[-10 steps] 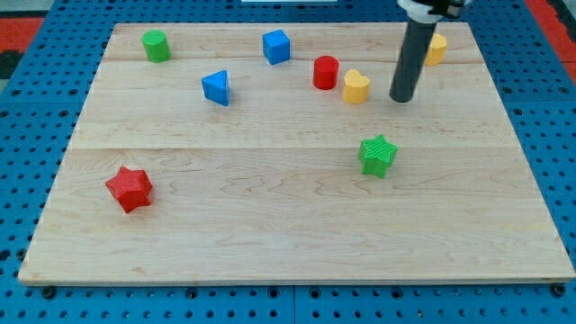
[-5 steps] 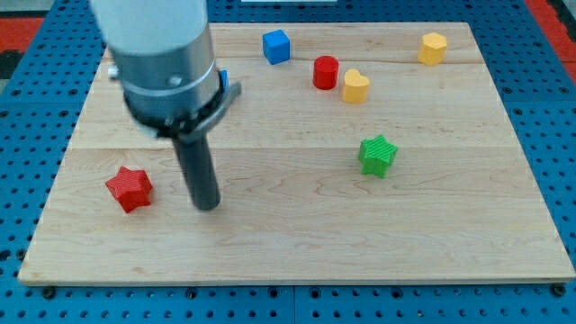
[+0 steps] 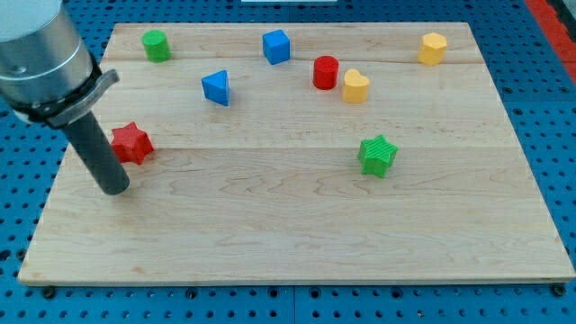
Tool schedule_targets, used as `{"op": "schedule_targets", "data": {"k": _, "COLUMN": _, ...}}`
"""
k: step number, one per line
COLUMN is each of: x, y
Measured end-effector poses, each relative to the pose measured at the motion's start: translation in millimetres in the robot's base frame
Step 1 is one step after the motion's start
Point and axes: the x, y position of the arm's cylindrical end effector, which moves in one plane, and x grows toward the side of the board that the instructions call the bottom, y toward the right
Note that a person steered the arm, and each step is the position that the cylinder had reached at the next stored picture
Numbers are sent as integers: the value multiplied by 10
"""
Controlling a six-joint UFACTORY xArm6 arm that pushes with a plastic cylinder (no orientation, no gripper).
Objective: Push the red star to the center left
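The red star point(image 3: 132, 142) lies on the wooden board point(image 3: 297, 225) near its left edge, about mid-height. My tip point(image 3: 114, 189) rests on the board just below and slightly left of the star, the rod's side close against the star's left points. The rod rises up and to the left into the grey arm body at the view's top left.
A green cylinder point(image 3: 156, 45) sits at the top left. A blue triangle point(image 3: 216, 87) and a blue cube point(image 3: 276, 46) lie at upper middle. A red cylinder point(image 3: 325, 72) and yellow heart point(image 3: 356, 86) stand together. A yellow hexagon point(image 3: 433, 48) is top right, a green star point(image 3: 378, 155) right of centre.
My tip swept from the upper right across to the left side. The red star has moved upward from the lower left to the left edge at mid-height.
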Motion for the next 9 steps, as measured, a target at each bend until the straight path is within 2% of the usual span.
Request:
{"op": "schedule_targets", "data": {"k": 1, "x": -372, "y": -5}}
{"op": "schedule_targets", "data": {"k": 2, "x": -302, "y": -37}}
{"op": "schedule_targets", "data": {"k": 3, "x": -265, "y": 369}}
{"op": "schedule_targets", "data": {"k": 4, "x": -466, "y": 417}}
{"op": "schedule_targets", "data": {"k": 5, "x": -570, "y": 217}}
{"op": "schedule_targets", "data": {"k": 7, "x": -401, "y": -46}}
{"op": "schedule_targets", "data": {"k": 9, "x": -560, "y": -96}}
